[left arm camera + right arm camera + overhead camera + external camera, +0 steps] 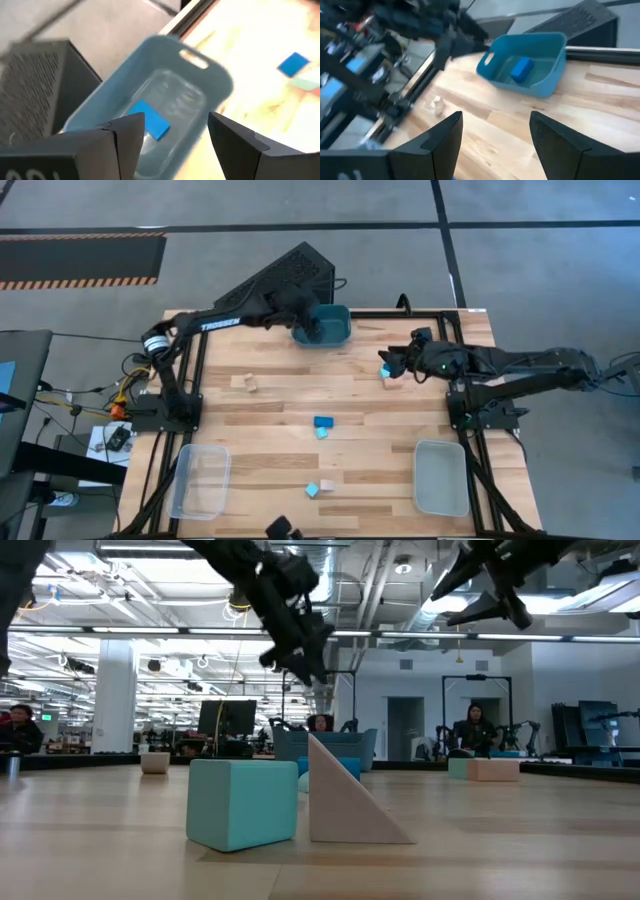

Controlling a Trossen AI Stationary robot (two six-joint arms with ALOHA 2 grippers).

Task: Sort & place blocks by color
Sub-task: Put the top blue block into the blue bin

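Pale wooden table point(280, 420) at a sorting rig: a small cyan block point(386, 374) lies just beneath the right gripper point(388, 364), jaws open and empty. One blue block point(150, 120) sits in the teal bin point(340, 332) below the left gripper point(312, 330), jaws spread wide.

One block point(522, 69) lies inside the bin point(340, 332) at the table's point(270, 410) far edge; two trays point(200, 478) point(441, 476) sit near the front corners
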